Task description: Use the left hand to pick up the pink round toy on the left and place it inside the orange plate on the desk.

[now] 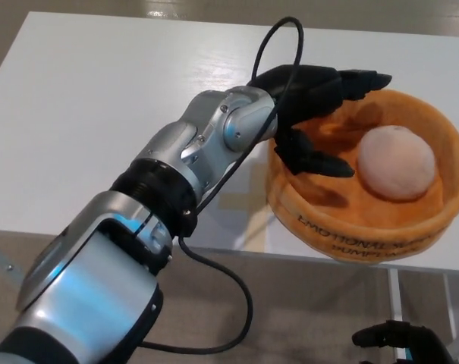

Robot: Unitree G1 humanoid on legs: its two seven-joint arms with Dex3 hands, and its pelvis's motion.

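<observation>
Saw a broad white counter carrying one thing only, a soft orange round plate with a raised fabric wall, set close to the near edge on the right. Found the silver left arm reaching across to it, with the black left hand poised over the plate's left rim, its fingers spread apart and grasping nothing, the thumb dipping inside the wall. Noted the pale pink round plush toy lying on the plate's floor toward the right side, apart from the hand. Judged the placing done, with only the withdrawal left. Reckoned the main risk lay there: could have hooked the soft wall with the thumb on pulling back, dragging or tipping the plate toward the near edge and rolling the toy out. Feared also a sideways sweep nudging the toy, round enough to roll. Spotted a thin black cable looping above the wrist, liable to snag on the rim. Glimpsed the black right hand low at the bottom edge, below the counter, its state impossible to tell.
</observation>
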